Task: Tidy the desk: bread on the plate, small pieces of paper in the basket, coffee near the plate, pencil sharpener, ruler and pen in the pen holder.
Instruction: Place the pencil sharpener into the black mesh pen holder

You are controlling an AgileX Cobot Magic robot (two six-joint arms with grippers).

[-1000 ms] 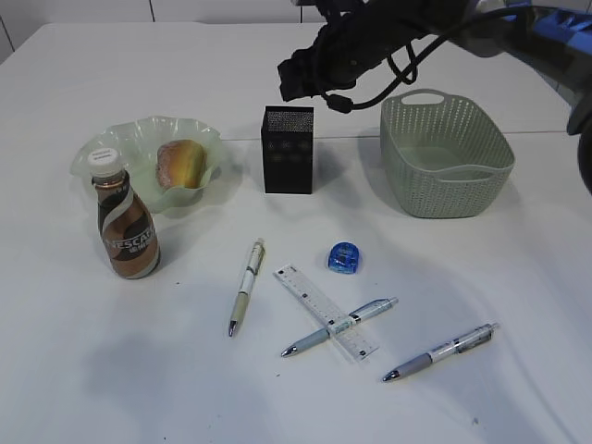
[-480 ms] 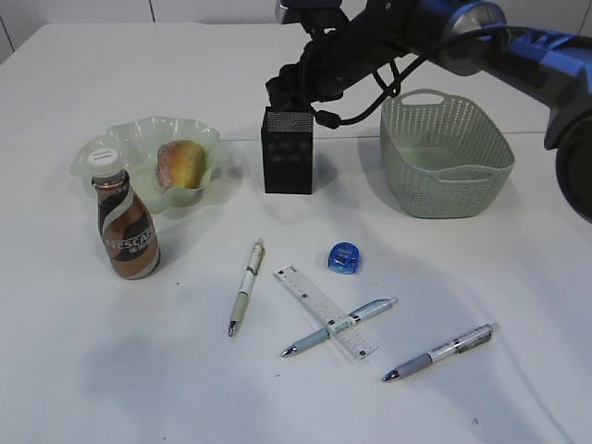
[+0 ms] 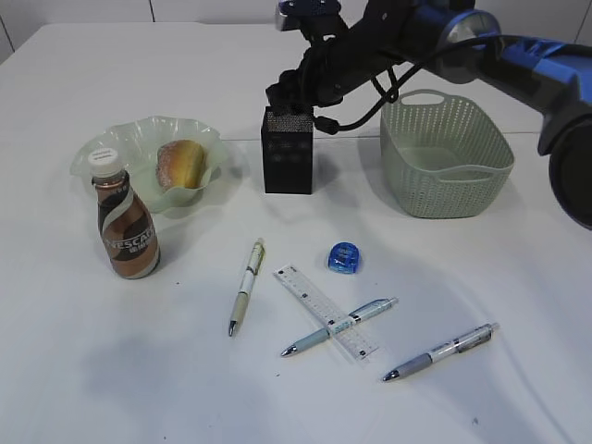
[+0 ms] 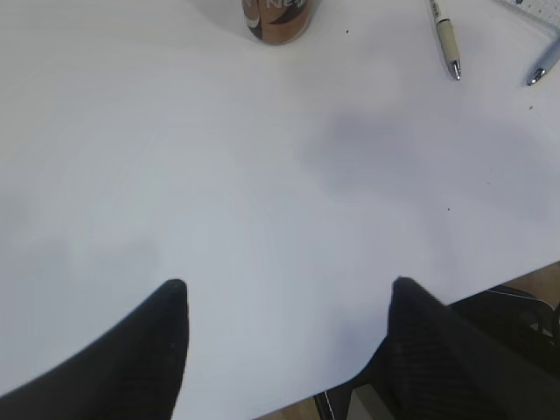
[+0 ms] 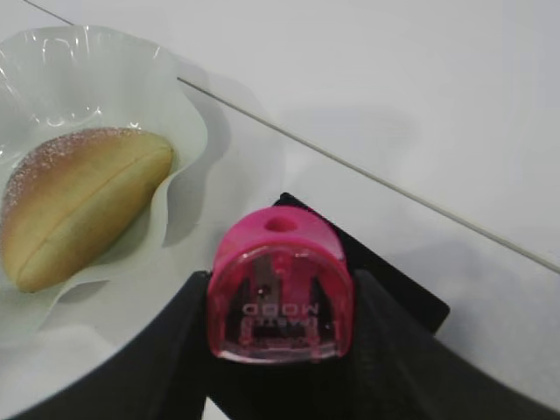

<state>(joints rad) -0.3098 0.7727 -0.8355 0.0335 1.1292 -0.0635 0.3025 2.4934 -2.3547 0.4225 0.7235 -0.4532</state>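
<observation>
Presently: right fingers [image 5: 175, 350] clamped on pink pencil sharpener [image 5: 280, 289], poised directly over black pen holder [image 3: 287, 151]. Left fingers [image 4: 166, 341] apart, empty, above bare table [image 4: 262, 175]. Bread [image 3: 180, 164] in plate [image 3: 139, 134]; coffee [image 3: 127, 225] just beside plate. Ruler [image 3: 326, 311] crosses one pen [image 3: 339, 326] on table; basket [image 3: 444, 157] at right.

Pink sharpener [image 5: 280, 287], black mesh holder [image 3: 287, 151], sage-green woven-look basket [image 3: 444, 176].

My right arm [image 3: 481, 46] stretched across, wrist bent down, right gripper [image 5: 280, 302] clamped on pink sharpener [image 5: 278, 289]. My left gripper [image 4: 289, 293] hovers high, jaws spread, nothing between them.
</observation>
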